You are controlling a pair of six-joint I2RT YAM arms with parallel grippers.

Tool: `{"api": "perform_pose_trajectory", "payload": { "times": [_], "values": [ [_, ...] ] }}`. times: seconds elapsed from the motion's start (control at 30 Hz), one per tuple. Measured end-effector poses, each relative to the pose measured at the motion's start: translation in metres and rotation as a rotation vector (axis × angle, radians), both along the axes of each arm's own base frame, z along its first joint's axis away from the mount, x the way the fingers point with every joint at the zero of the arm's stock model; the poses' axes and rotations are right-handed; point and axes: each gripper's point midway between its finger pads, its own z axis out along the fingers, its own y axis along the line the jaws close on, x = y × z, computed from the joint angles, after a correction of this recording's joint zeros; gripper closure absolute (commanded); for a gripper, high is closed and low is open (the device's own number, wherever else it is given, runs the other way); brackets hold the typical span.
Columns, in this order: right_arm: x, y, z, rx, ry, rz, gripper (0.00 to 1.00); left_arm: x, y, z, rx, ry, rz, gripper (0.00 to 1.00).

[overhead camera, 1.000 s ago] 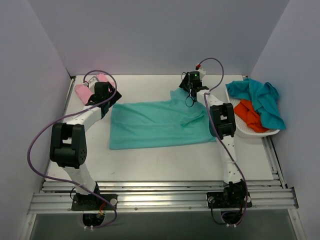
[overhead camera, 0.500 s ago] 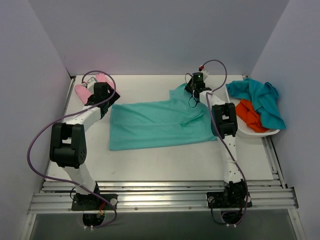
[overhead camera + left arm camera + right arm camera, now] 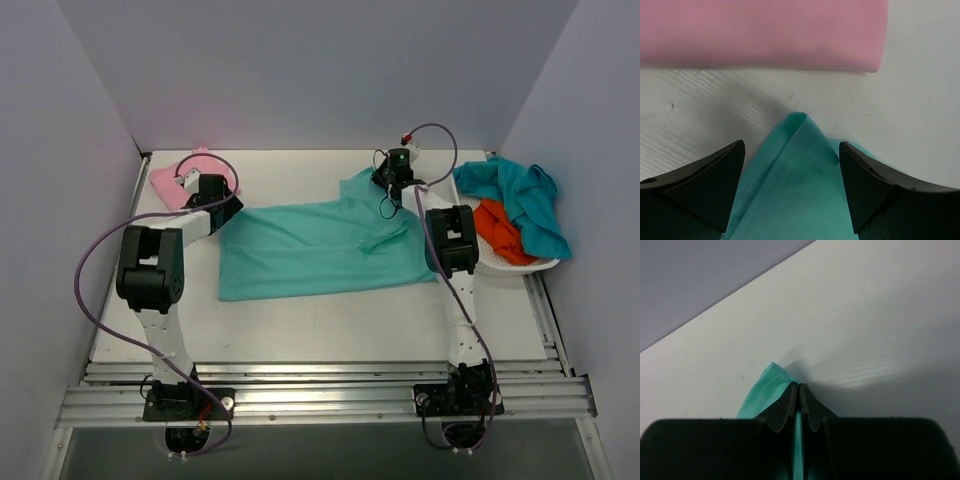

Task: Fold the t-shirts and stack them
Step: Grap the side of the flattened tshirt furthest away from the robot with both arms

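A light sea-green t-shirt (image 3: 320, 245) lies spread across the middle of the table. My right gripper (image 3: 393, 180) is shut on its far right corner (image 3: 767, 385) and holds that corner down at the table. My left gripper (image 3: 222, 203) is open, its jaws either side of the shirt's far left corner (image 3: 797, 150), which lies on the table. A folded pink t-shirt (image 3: 170, 180) lies at the far left, just beyond that corner; it also shows in the left wrist view (image 3: 760, 32).
A white basket (image 3: 520, 265) at the right edge holds a darker teal t-shirt (image 3: 520, 195) and an orange one (image 3: 497, 225). Grey walls close in the table on the left, back and right. The arm bases stand on a metal rail at the near edge.
My left gripper has come down to the sea-green shirt's far left corner. My right gripper has closed on the far right corner.
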Motion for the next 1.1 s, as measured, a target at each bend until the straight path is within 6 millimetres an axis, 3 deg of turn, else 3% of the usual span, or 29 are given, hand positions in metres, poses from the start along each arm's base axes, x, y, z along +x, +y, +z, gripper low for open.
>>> {"api": "perform_pose_trajectory", "payload": {
  "times": [0.1,0.3,0.53,0.67,0.87,0.93,1.1],
  "values": [
    [0.000,0.000,0.000,0.005,-0.002,0.000,1.00,0.003,-0.001,-0.015,0.000,0.027,-0.001,0.16],
    [0.000,0.000,0.000,0.009,-0.004,0.000,1.00,0.023,-0.005,-0.003,-0.016,-0.014,-0.003,0.19],
    [0.000,0.000,0.000,0.010,-0.004,0.000,1.00,0.036,-0.009,-0.013,-0.025,-0.008,-0.007,0.20],
    [0.000,-0.001,0.000,0.010,-0.005,0.000,1.00,0.039,-0.011,-0.013,-0.036,-0.013,-0.009,0.26],
    [0.001,-0.001,0.000,0.011,-0.005,-0.001,1.00,0.040,-0.013,-0.016,-0.054,-0.009,-0.006,0.49],
    [0.001,-0.001,0.000,0.011,-0.005,-0.001,1.00,0.041,-0.014,-0.018,-0.063,-0.007,-0.005,0.65],
    [0.001,-0.002,0.000,0.011,-0.005,-0.002,1.00,0.041,-0.015,-0.021,-0.064,0.005,-0.007,0.89]
  ]
}}
